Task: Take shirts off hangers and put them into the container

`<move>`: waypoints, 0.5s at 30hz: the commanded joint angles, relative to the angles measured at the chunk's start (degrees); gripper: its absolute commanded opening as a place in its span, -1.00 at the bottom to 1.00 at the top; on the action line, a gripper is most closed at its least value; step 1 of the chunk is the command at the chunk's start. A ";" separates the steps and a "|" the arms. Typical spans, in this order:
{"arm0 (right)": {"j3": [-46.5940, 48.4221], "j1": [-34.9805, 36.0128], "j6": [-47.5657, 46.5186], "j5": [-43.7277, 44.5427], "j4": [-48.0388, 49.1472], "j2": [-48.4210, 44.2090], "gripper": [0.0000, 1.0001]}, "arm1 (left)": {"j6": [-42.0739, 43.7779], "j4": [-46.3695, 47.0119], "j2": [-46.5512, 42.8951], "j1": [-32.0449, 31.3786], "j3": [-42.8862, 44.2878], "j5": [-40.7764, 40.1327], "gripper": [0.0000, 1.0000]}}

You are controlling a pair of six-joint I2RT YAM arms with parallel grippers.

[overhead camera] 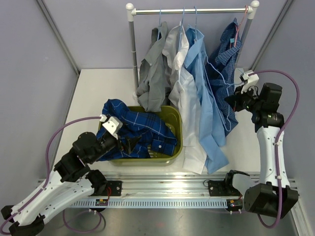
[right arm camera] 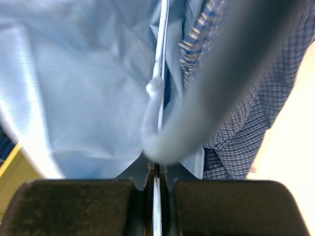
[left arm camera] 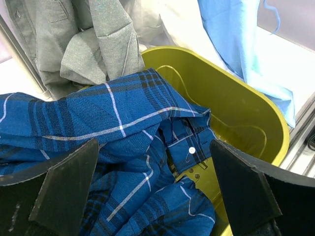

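The dark blue windowpane-check shirt (overhead camera: 133, 130) (left arm camera: 123, 147) lies bunched in the olive-green container (overhead camera: 174, 118) (left arm camera: 236, 118), partly over its left rim. My left gripper (overhead camera: 129, 143) (left arm camera: 155, 187) hovers open just above it, holding nothing. On the rail hang the grey shirt (overhead camera: 155, 73), the white shirt (overhead camera: 184, 98), the light blue shirt (overhead camera: 206, 113) (right arm camera: 83, 83) and the navy small-check shirt (overhead camera: 224, 64) (right arm camera: 246, 132). My right gripper (overhead camera: 231, 100) (right arm camera: 156, 172) is shut on a thin light-blue hanger wire (right arm camera: 161, 59) between the light blue and navy shirts.
The silver rail (overhead camera: 192, 10) with white knobs spans the back on two posts (overhead camera: 133, 54). A pinkish-red hanger (overhead camera: 241, 27) carries the navy shirt. Grey shirt fabric (left arm camera: 93, 44) hangs over the tub's far edge. A metal track (overhead camera: 167, 189) runs along the near edge.
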 commanded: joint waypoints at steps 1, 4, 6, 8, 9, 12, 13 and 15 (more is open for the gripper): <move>4.22 0.14 -4.59 1.13 -7.06 -2.80 -1.00 | 0.80 3.28 0.72 0.23 -0.14 1.21 0.98; 6.32 0.23 -3.63 0.78 -8.47 -3.07 -1.00 | 0.71 3.28 0.63 0.23 -0.31 1.39 0.98; 9.66 0.50 -0.21 1.30 -8.56 -2.19 -1.00 | 0.62 3.46 0.72 0.23 -0.31 1.39 0.98; 14.82 1.63 5.04 4.53 -8.65 -0.70 -1.00 | 0.53 3.55 0.89 0.23 -0.31 1.39 0.98; 17.12 2.16 6.47 5.51 -10.22 1.74 -1.00 | 0.44 3.81 0.98 0.23 -0.22 1.39 0.98; 26.52 6.01 11.66 11.74 -14.52 8.07 -1.00 | 0.27 3.90 1.33 0.23 -0.14 1.39 0.98; 28.72 7.08 12.27 13.07 -15.41 9.58 -1.00 | 0.27 3.90 1.42 0.23 -0.14 1.39 0.98; 34.00 10.58 13.77 17.02 -17.17 13.08 -1.00 | 0.01 3.64 1.07 0.23 -0.22 1.39 0.98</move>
